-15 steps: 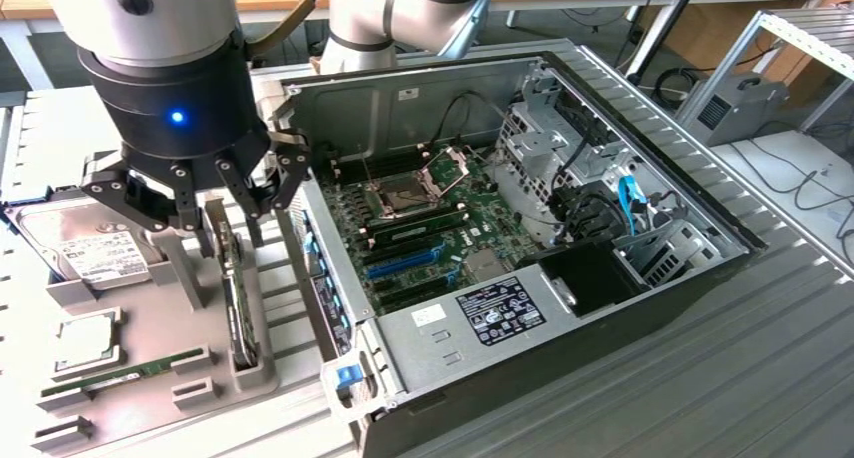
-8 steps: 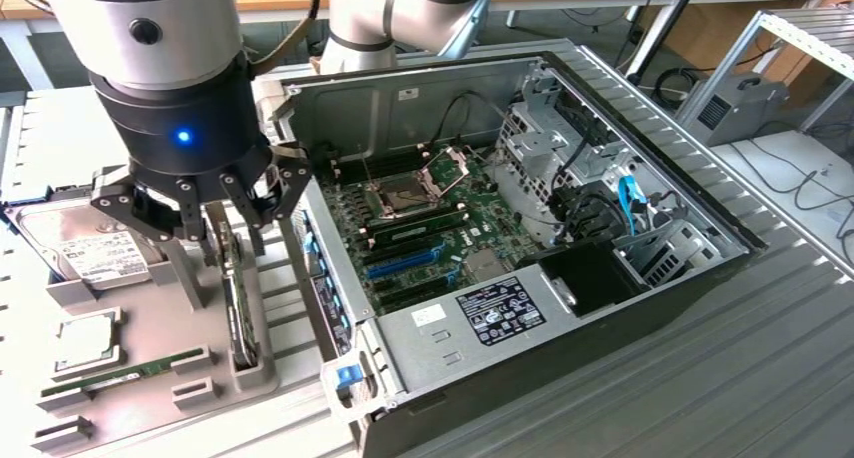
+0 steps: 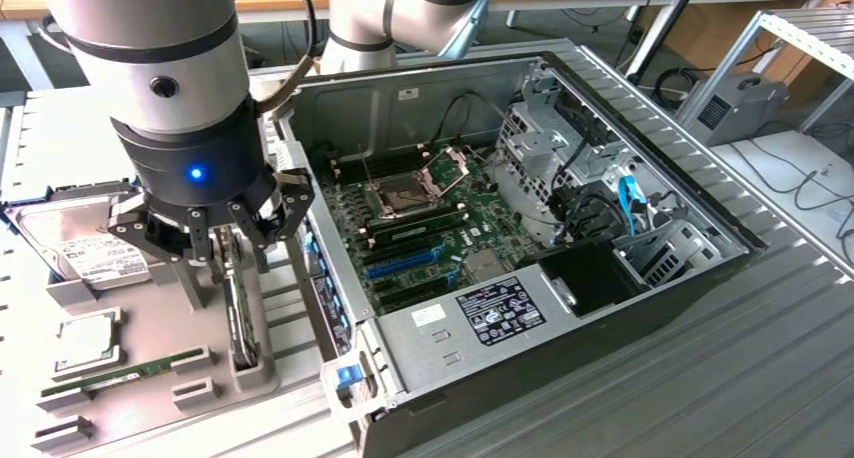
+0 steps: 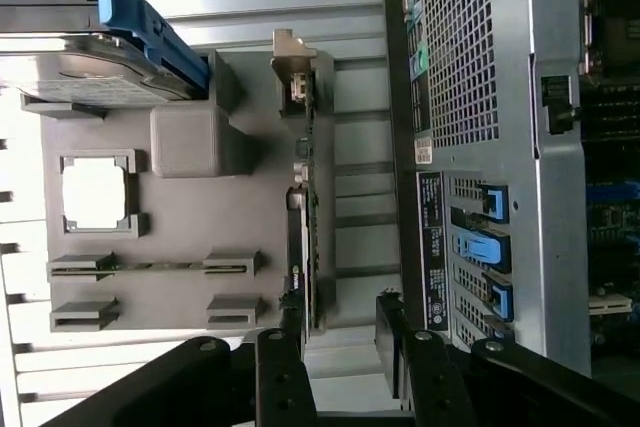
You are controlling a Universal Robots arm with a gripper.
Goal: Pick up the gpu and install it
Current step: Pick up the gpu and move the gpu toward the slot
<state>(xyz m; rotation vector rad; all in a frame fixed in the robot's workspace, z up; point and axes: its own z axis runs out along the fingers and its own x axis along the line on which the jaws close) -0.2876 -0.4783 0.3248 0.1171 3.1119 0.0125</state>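
The ribbed grey metal tabletop (image 3: 761, 308) carries an open black-and-silver computer tower case (image 3: 387, 103) lying on its side. A flat grey moulded parts tray (image 3: 160, 323) sits just beside the case. The black two-fingered hand (image 4: 336, 322) hangs over the tray, partly open and holding nothing.

The gpu (image 4: 308, 177) is a flat green circuit card with a black fan and a silver end bracket. It stands on edge in a slot of the tray, on the side nearest the case. In the wrist view its thin upper edge runs in line with the gap between the fingers (image 4: 280, 377), nearer one than the other. Contact cannot be confirmed.

The step in hand appears to be the approach for the grasp. The hand is best centred so that both fingers meet the card's flat faces together. The grip belongs on bare board, not on the fan. The hand should stay square to the card, so that the card does not twist in its slot.
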